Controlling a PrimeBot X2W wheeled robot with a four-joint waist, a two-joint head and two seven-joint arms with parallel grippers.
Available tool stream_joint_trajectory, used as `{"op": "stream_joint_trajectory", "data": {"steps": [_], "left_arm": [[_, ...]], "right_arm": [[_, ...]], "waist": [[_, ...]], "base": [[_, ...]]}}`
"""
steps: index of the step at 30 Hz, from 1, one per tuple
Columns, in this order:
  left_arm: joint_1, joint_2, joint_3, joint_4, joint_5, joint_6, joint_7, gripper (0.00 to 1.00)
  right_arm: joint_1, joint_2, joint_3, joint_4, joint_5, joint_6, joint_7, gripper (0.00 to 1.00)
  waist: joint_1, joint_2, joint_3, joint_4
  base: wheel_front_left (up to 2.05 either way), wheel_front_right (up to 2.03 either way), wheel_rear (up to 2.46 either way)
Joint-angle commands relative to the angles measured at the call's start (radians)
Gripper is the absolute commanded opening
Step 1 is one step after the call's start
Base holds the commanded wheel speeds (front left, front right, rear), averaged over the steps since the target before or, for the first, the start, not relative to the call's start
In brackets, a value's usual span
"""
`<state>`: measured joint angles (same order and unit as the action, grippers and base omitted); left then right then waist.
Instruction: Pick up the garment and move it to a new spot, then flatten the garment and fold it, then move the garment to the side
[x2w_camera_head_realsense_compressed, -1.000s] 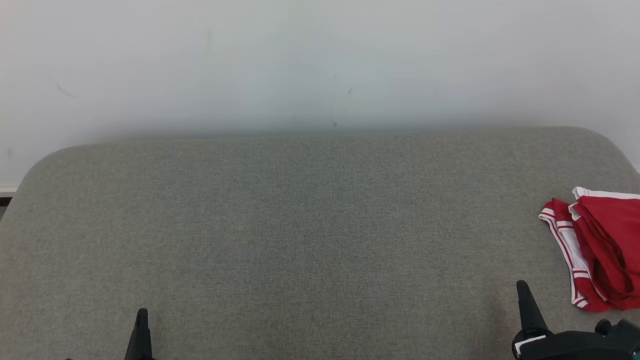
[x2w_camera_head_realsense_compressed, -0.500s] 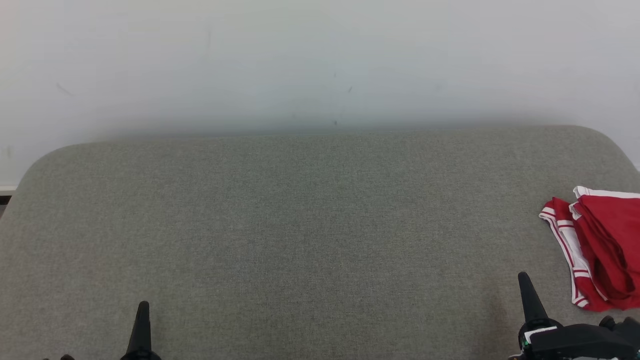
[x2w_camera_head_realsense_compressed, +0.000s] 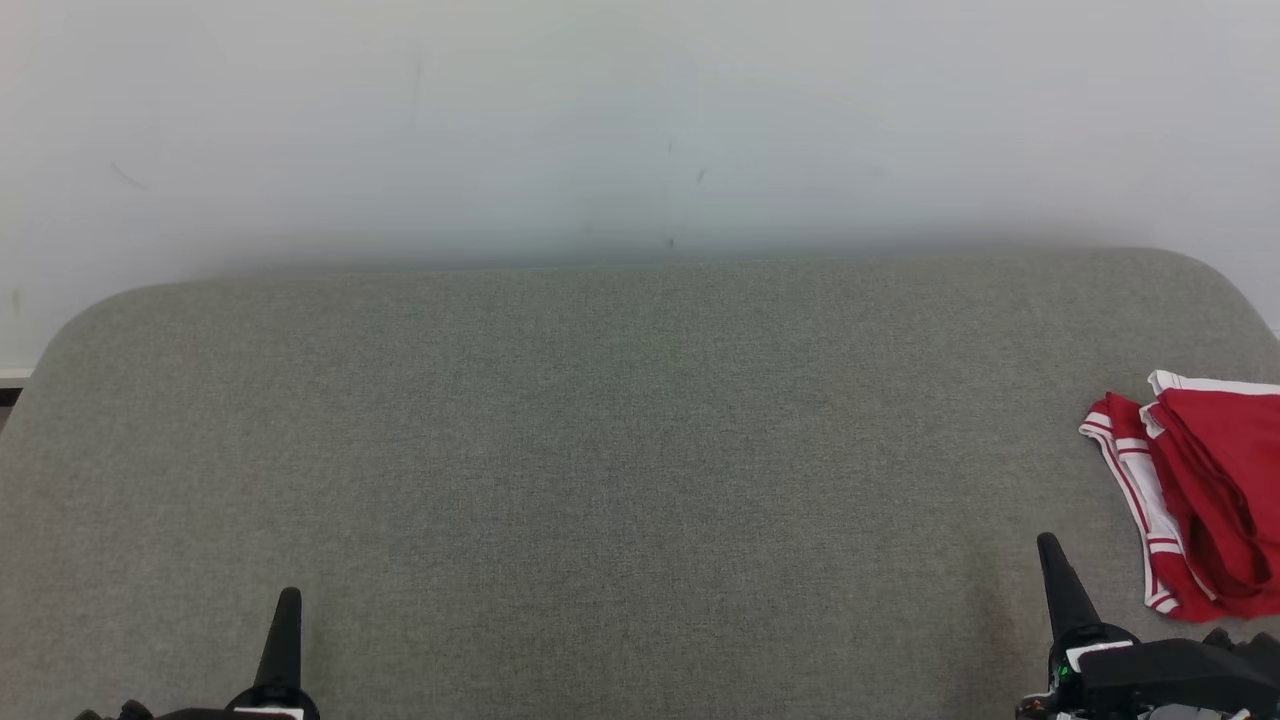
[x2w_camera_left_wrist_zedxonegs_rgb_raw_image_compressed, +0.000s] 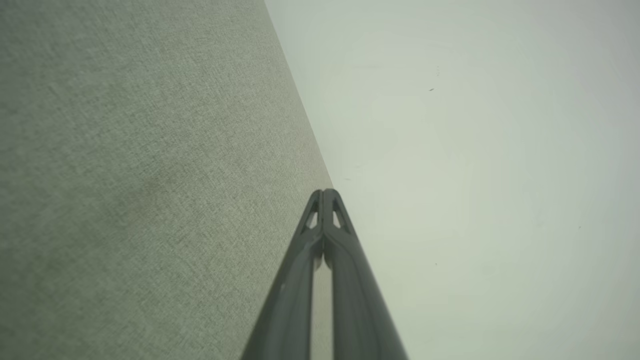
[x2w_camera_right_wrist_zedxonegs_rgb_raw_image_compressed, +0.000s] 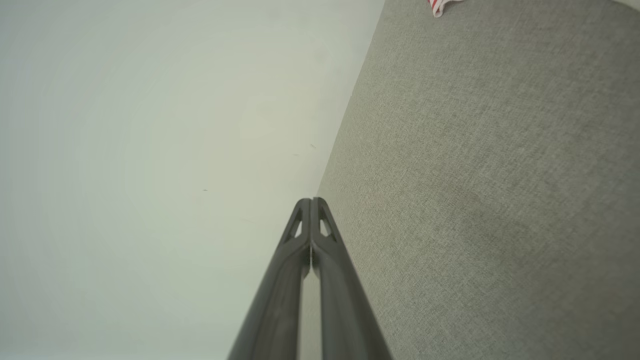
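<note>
Garment (x2w_camera_head_realsense_compressed: 1205, 480), red with white-striped bands, lies loosely bunched at the right end of the grey cushion (x2w_camera_head_realsense_compressed: 620, 450), roughly midway between the cushion's far edge and its near edge. The head view's border cuts off its outer part, so we cannot tell how close it comes to the cushion's right rim. Its long axis runs from the cushion's far edge toward the near edge, with the striped band on the side that faces the cushion's middle. Our right gripper (x2w_camera_head_realsense_compressed: 1050, 550) sits at the cushion's near edge, toward that same right end, its fingers pressed together on nothing and pointing at the far edge. From its tip the garment lies further toward the cushion's right end and slightly deeper in, near but not touching. A scrap of striped hem shows at the top of the right wrist view, well off the line of the fingers. Our left gripper (x2w_camera_head_realsense_compressed: 288, 600) rests at the near edge toward the cushion's left end, likewise closed and empty, and well apart from the cloth. We judge the right arm the nearer one for any reach, which calls for opening the fingers and swinging toward the striped band.
</note>
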<state>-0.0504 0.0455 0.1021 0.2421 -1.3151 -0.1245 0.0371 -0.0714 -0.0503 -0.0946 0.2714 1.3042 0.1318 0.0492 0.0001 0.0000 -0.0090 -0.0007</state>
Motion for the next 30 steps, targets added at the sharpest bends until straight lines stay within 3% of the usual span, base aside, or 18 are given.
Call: {"op": "stream_joint_trajectory", "data": {"steps": [1,30], "left_arm": [[-0.024,0.006,0.004,-0.003,-0.028,-0.008,0.006,0.0],[-0.057,0.007,0.011,0.003,-0.234,-0.008,0.062,0.0]], "right_arm": [[-0.017,-0.001,-0.004,-0.011,0.023,-0.001,0.005,0.0],[-0.034,0.0,-0.017,-0.024,0.244,-0.002,0.053,0.0]], "waist": [[-0.0001,0.0,0.0,0.0],[-0.0001,0.0,0.009,0.001]], "base": [[0.0,0.0,0.0],[0.0,0.0,0.0]]}}
